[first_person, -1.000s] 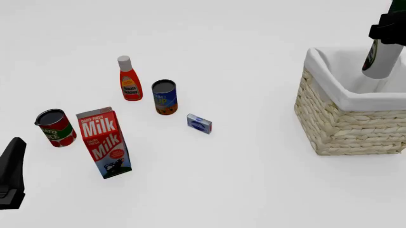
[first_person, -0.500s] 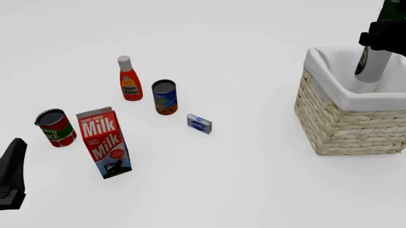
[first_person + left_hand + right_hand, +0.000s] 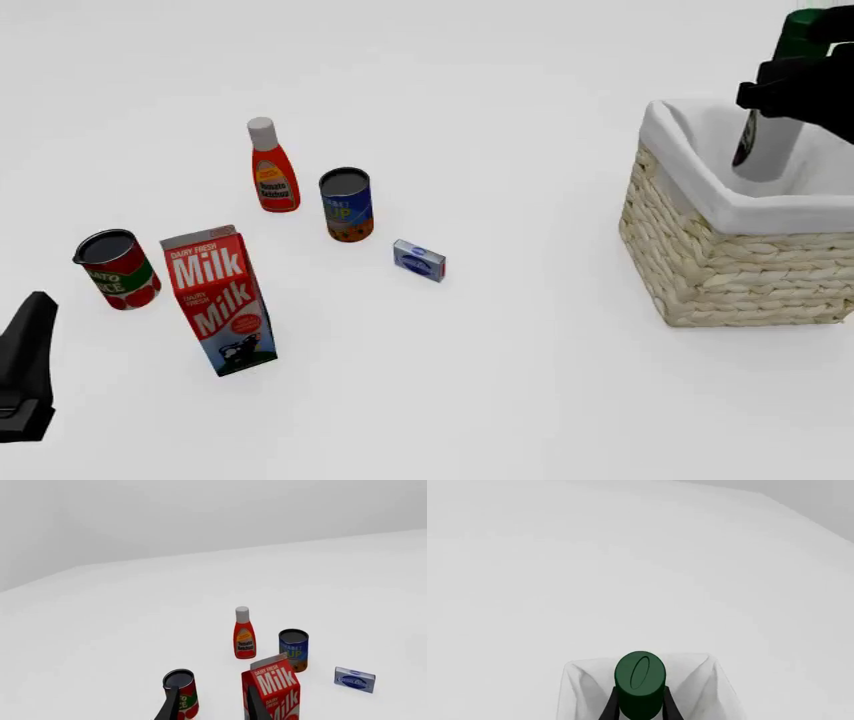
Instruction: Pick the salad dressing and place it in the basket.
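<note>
The salad dressing (image 3: 766,145), a white bottle with a dark green cap (image 3: 640,672), hangs tilted over the basket (image 3: 734,270), with its lower end inside the white-lined rim. My right gripper (image 3: 797,88) is shut on the bottle's neck, and in the right wrist view its dark fingers (image 3: 608,711) flank the cap above the cloth lining (image 3: 577,690). Whether the bottle touches the basket floor is hidden. My left gripper (image 3: 27,365) rests low at the near left, open, with nothing between its fingers (image 3: 168,705).
On the left half of the table stand a red ketchup bottle (image 3: 274,170), a blue can (image 3: 347,205), a red tomato can (image 3: 118,268) and a milk carton (image 3: 220,300). A small blue box (image 3: 419,260) lies beside them.
My right gripper has carried the salad dressing leftward and a little lower into the basket opening. The left arm has not moved.
</note>
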{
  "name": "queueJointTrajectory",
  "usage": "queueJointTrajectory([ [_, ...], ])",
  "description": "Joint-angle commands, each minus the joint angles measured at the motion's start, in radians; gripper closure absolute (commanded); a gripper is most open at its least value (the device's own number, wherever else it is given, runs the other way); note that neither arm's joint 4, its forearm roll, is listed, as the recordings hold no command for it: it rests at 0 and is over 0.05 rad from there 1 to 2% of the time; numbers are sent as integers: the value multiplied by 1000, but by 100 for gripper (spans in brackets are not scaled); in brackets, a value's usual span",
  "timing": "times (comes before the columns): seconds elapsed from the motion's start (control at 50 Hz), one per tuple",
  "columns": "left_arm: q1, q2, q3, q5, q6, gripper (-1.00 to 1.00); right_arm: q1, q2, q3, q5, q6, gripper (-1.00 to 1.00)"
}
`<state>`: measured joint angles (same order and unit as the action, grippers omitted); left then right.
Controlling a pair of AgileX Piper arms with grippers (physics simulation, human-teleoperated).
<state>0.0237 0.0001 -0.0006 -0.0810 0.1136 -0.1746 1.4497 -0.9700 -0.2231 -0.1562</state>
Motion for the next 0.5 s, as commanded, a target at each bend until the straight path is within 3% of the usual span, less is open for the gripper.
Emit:
queueJointTrajectory([
  [0.02, 1, 0, 0, 3, 0, -100, -6, 28, -15, -10, 11, 100],
  [0.5, 5, 0, 0, 6, -2, -100, -26, 81, -14, -37, 21, 100],
])
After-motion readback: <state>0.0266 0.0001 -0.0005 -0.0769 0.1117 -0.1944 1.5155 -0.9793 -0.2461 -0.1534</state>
